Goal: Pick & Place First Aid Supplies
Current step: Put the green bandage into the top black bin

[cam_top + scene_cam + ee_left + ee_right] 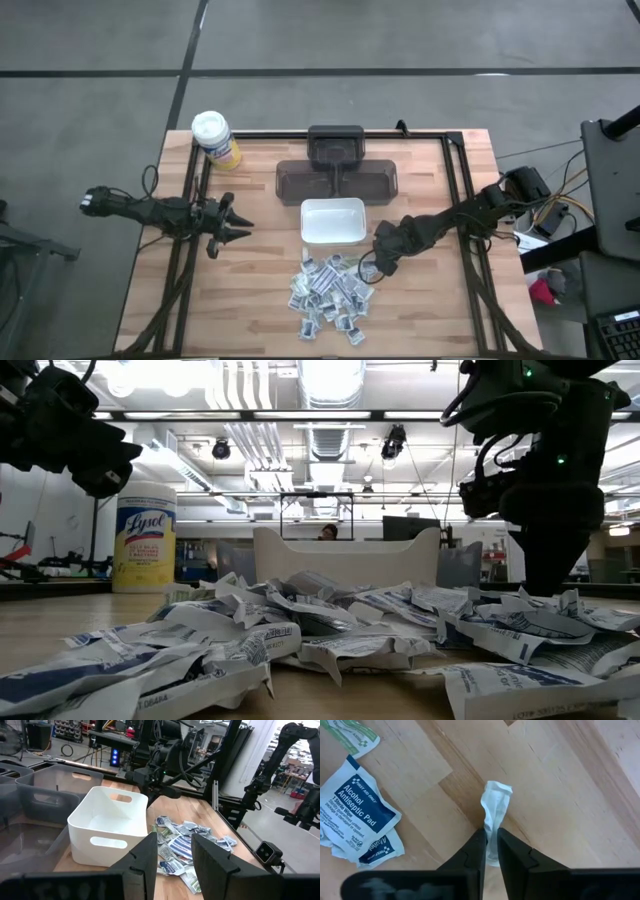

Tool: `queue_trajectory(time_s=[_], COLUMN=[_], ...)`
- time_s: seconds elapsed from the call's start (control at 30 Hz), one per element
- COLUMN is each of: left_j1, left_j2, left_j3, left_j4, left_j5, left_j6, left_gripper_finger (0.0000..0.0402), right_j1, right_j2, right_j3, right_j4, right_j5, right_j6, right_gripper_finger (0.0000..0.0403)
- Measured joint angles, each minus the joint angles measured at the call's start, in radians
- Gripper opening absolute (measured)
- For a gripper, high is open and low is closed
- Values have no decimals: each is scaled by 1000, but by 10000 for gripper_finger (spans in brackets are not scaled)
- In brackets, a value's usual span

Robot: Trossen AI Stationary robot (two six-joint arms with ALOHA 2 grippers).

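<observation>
My right gripper [490,851] has its fingers pinched on one crumpled white packet [494,810], standing on edge just over the wooden table [560,785]. It's at the right edge of the pile of first aid packets [330,295], just below the white dish [333,222]. My left gripper [232,224] is parked well off to the left, fingers partly apart with nothing in them. A yellow wipes canister [215,139] sits in the far left corner.

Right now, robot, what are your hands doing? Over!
Right gripper pinched on one white packet at the pile's edge. Left gripper open, empty, waiting left of the white dish. Nothing in the way. Over.
</observation>
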Motion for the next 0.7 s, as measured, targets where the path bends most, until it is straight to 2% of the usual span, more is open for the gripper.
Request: queue_trajectory(time_s=[0.33, 0.57, 0.7], left_j1=[0, 0, 0], left_j2=[0, 0, 0], left_j3=[0, 0, 0], left_j4=[0, 0, 0], left_j5=[0, 0, 0], left_j6=[0, 0, 3], left_gripper_finger=[115, 115, 115], right_j1=[1, -3, -8], right_j2=[-100, -299, -430], right_j3=[4, 5, 5], right_j4=[0, 31, 124], right_j5=[-134, -267, -263], right_j6=[-28, -35, -23], right_gripper_finger=[38, 38, 38])
